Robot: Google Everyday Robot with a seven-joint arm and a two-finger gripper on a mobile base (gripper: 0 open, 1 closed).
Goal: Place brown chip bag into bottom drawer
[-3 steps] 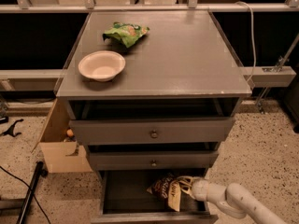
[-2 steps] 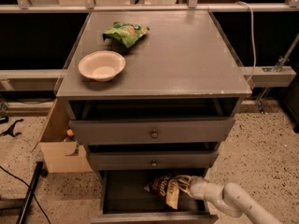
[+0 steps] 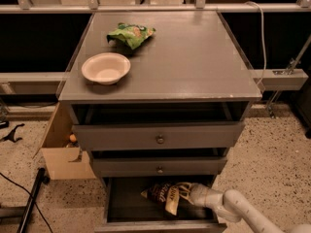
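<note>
Currently, the gripper (image 3: 186, 193) is inside the open bottom drawer (image 3: 127, 205), at its right side, on the end of a white arm (image 3: 239, 208) that reaches in from the lower right. It is closed on the right end of the brown chip bag (image 3: 161, 193), which lies within the drawer's opening, just below the front of the middle drawer (image 3: 146, 168).

The bag is crinkled. Its left part is dark brown with pale lettering, and a pale yellow flap hangs down beside the gripper. The bag sits tilted, its left corner pointing toward the drawer's left side. Whether its underside touches the drawer floor cannot be told in the shadow.

The bottom drawer is pulled well out and shows a dark grey floor and a plain front edge. The middle drawer and the top drawer (image 3: 121, 137) above it, each with a small round knob, are pulled out only slightly.

On top of the grey cabinet (image 3: 194, 57) stand a white bowl (image 3: 106, 68) at the left front and a green chip bag (image 3: 131, 34) behind it, apart from each other. A cardboard box (image 3: 60, 155) sits on the floor at the cabinet's left.
</note>
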